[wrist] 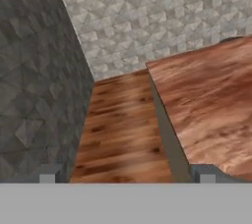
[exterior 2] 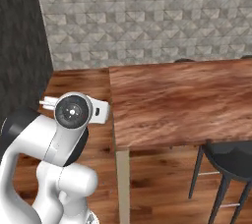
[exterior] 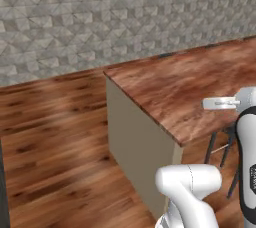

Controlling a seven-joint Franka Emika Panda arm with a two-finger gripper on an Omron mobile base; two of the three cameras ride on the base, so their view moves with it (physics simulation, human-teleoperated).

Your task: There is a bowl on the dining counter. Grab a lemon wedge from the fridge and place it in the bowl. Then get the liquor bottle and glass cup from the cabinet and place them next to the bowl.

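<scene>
A patterned grey stone wall [exterior: 100, 17] with a faceted, triangular relief runs across the back, above a glossy plank floor [exterior: 50, 137] of reddish-brown wood. The dining counter [exterior 2: 182, 102] is a long slab with a polished, streaky wood-grain top, a sharp square corner and a plain beige side panel [exterior: 135, 147] below. None of what can be seen of its top carries anything, and its far right end is cut off in all views, so where the bowl stands cannot be told. A dark stool [exterior 2: 229, 161] with thin metal legs stands tucked under the counter's near edge, its seat partly cropped. The gripper [wrist: 127, 175] hangs over the floor just left of the counter's corner, its two small grey fingertips [wrist: 47, 175] spread wide apart with nothing between them; what seems a darker textured wall [wrist: 34, 80] fills the left of the hand view
</scene>
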